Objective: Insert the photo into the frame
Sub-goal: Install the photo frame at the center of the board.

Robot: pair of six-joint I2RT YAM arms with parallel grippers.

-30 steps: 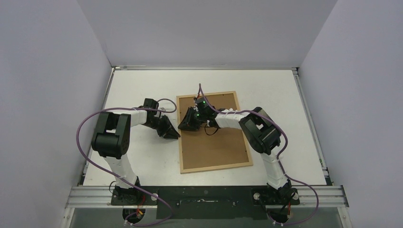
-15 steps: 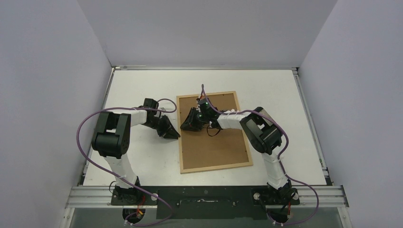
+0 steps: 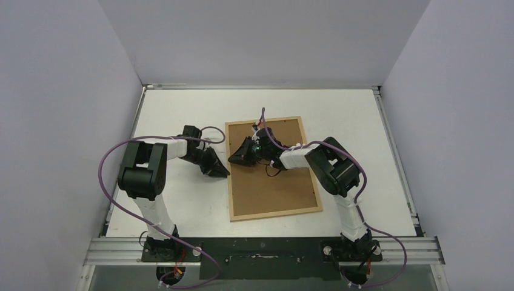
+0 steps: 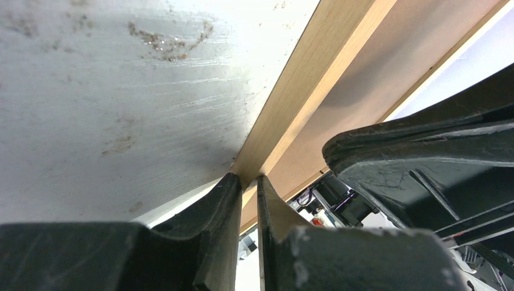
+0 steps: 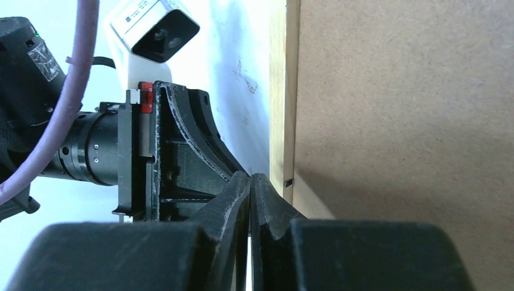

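Frame (image 3: 273, 176) lies flat on the white table (image 3: 176, 115), a little right of the middle, back side up, so the plain brown board shows inside a thin light-wood rim. Both arms reach in to its left long edge, near its middle. The left gripper (image 3: 226, 174) sits low on the table just outside that edge, tips at the wood rim. In its wrist view its fingers (image 4: 227, 200) stand almost together with only a thin slit between them, and whether they pinch the rim or merely touch it cannot be told. The right gripper (image 3: 231, 160) comes in from over the board, tips down at the same edge, just beyond the left one and close to it. Its fingers (image 5: 236, 194) are pressed together with nothing seen between them, right beside the rim
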